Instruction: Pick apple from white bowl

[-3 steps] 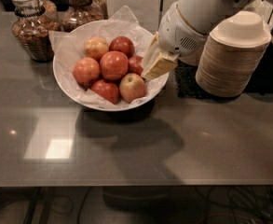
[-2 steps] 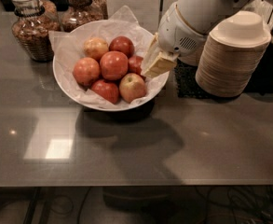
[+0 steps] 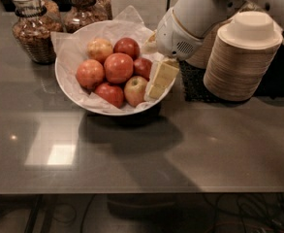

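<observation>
Gripper (image 3: 153, 90) hangs at the right inner edge of the white bowl (image 3: 66, 89), angled down-left off a fat white wrist. It is open (nothing visibly held). The white bowl sits under the gripper and spreads out to its left. The nearest apple (image 3: 135, 90), yellow-red, is just left of the gripper, touching or nearly so.

Step in hand, as I read it: closing in on that near apple. To do it well:
- go down straight beside the rim, without snagging the crinkled paper (image 3: 127, 18) lining the bowl
- straddle the apple at its widest part, not on the slope, since round fruit squirts out
- avoid shoving it into the neighbours on the far left of the gripper
- lift straight up, clear of the rim

Counts:
- apples: seven, all in the bowl, left of the gripper
- white bowl: one
- glass jars (image 3: 32, 28): at least three, up and far left of the gripper
- tan bowl stack (image 3: 241, 57): one to the gripper's right; maybe a second behind the arm, hidden
- black mat (image 3: 192, 84): one, just right of the gripper
</observation>
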